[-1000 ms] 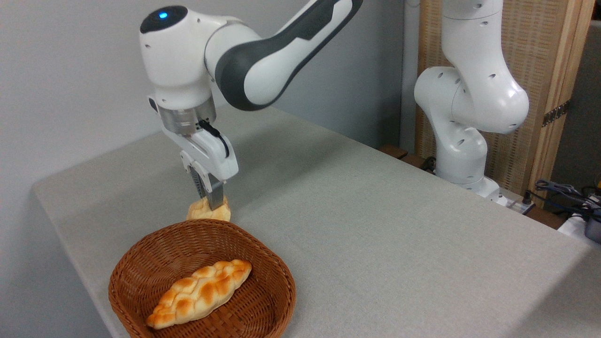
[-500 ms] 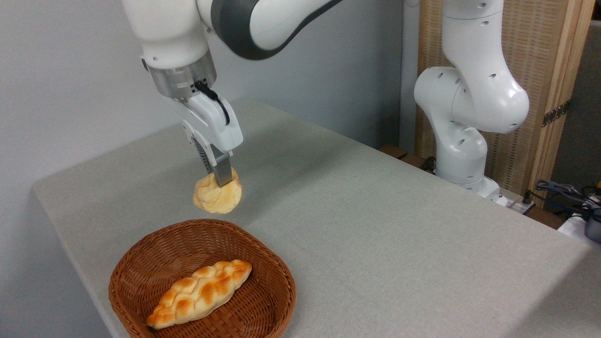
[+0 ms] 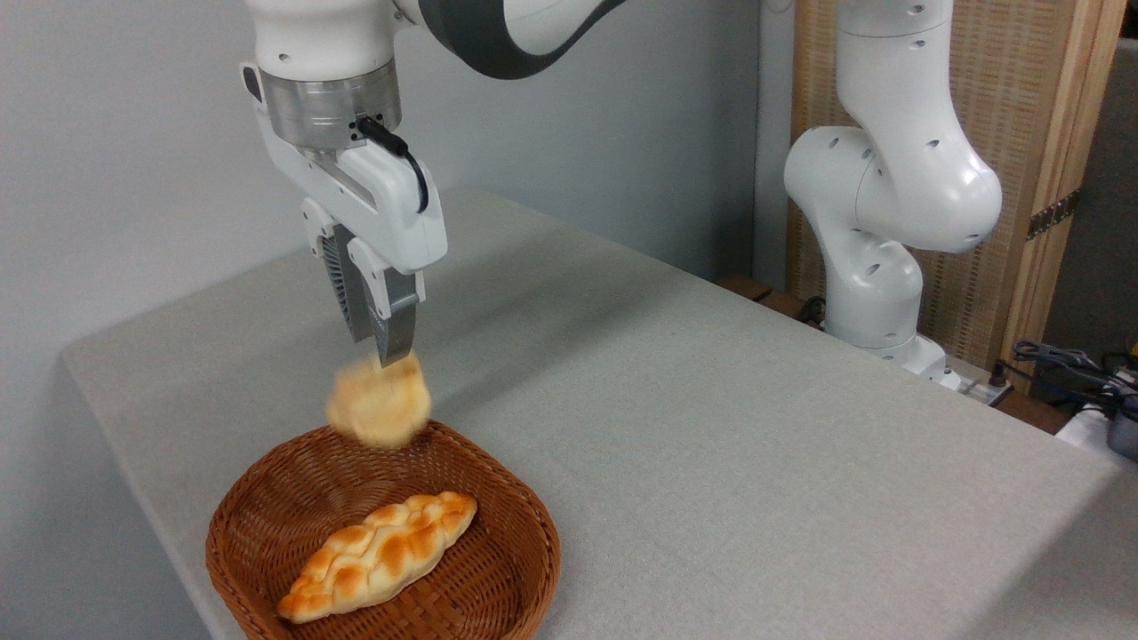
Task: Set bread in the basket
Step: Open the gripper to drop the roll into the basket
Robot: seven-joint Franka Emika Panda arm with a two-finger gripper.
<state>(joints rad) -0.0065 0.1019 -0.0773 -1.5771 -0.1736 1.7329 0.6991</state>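
Note:
The bread (image 3: 378, 411), a small golden bun blurred by motion, is falling just over the far rim of the basket (image 3: 537, 544). My gripper (image 3: 385, 354) points straight down and is opening, the bun just let go below its fingertips. The round brown wicker basket stands at the table's near left corner. Part of its far rim is hidden behind the bun.
A long braided golden loaf (image 3: 378, 556) lies across the basket's floor. The grey cloth-covered table (image 3: 711, 427) ends close to the basket on the left and front. The arm's white base (image 3: 876, 293) stands at the far right, with cables (image 3: 1076, 369) beside it.
The gripper lifted the bun off the table behind the basket, then carried it toward the camera and slightly left, to above the basket's far rim.

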